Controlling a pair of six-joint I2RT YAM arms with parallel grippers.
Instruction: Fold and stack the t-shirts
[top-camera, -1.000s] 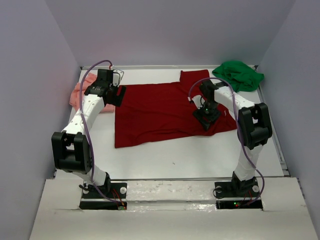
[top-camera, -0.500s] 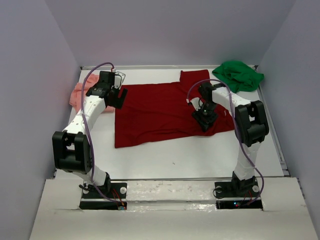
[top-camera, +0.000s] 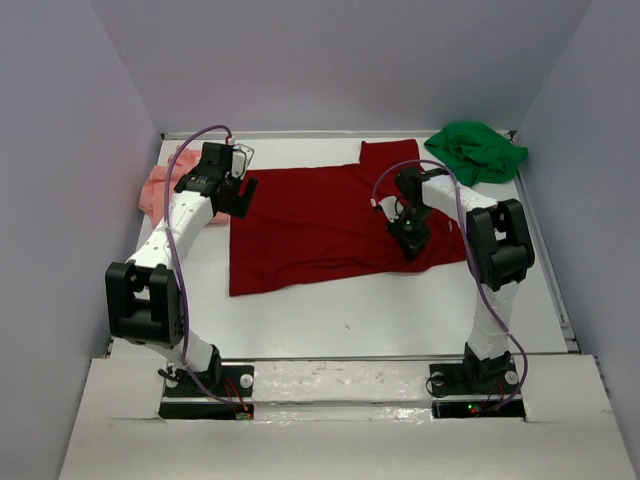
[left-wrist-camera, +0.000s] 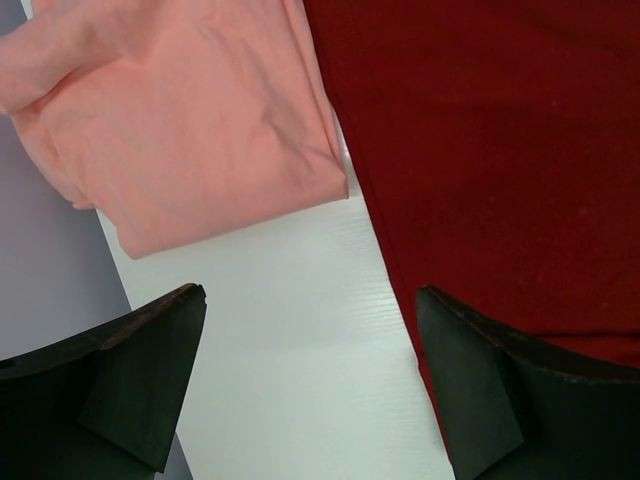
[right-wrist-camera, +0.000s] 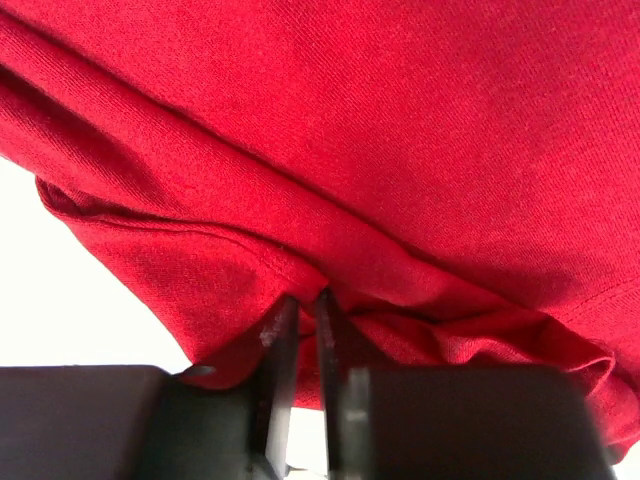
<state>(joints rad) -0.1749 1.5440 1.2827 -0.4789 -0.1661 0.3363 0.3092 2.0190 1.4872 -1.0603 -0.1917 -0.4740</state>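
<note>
Red shirt: the dark red shirt (top-camera: 320, 220) lies spread out flat in the middle of the counter (top-camera: 400, 310).
Other shirts: the salmon pink shirt (left-wrist-camera: 200, 110) sits at the far left, just beside the red one. The green shirt (top-camera: 478, 148) is a heap in the far right corner.
How it feels: probably light, soft and floppy. It will sag and wrinkle, but it will not break.
Where to grab: an edge or corner on each side looks best, so the cloth lifts evenly.
Right hand: the right hand (right-wrist-camera: 300, 300) has its fingers squeezed almost together, pinching a fold of the red shirt.
Left hand: the left hand (left-wrist-camera: 310, 292) is wide apart and holds nothing. It hangs over bare counter between the pink shirt and the red shirt's edge.
</note>
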